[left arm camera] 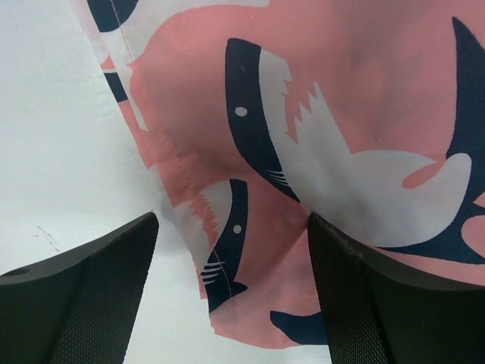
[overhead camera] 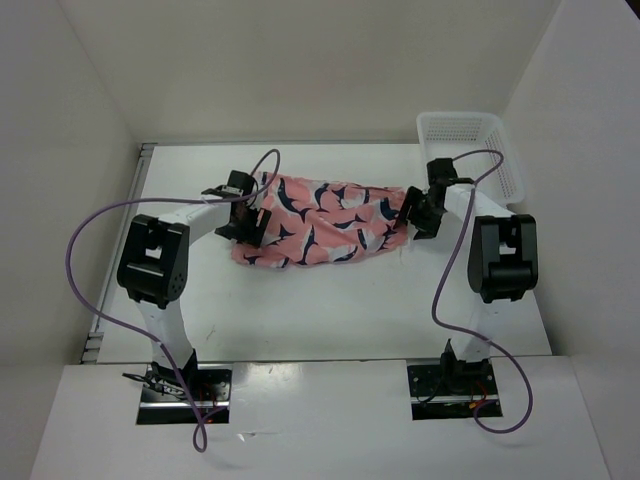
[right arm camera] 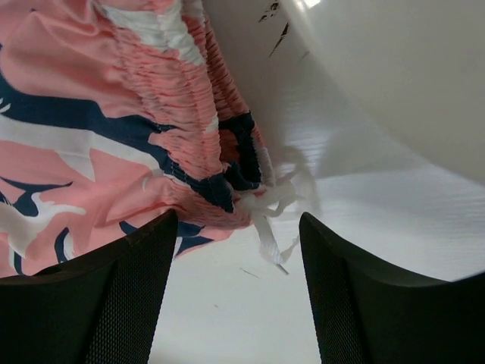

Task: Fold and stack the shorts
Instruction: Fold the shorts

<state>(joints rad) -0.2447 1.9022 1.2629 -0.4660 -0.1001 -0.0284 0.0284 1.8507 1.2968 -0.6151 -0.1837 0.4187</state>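
Observation:
The coral-pink shorts [overhead camera: 320,222] with navy-and-white shark shapes lie folded lengthwise across the middle of the table. My left gripper [overhead camera: 247,222] is open over their left end, jaws straddling the hem corner [left arm camera: 250,288]. My right gripper [overhead camera: 412,215] is open at their right end, just in front of the gathered waistband [right arm camera: 182,98] and its white drawstring [right arm camera: 276,216]. Neither gripper holds cloth.
A white mesh basket [overhead camera: 470,150] stands at the back right, close behind the right arm. White walls enclose the table on the left, back and right. Purple cables loop off both arms.

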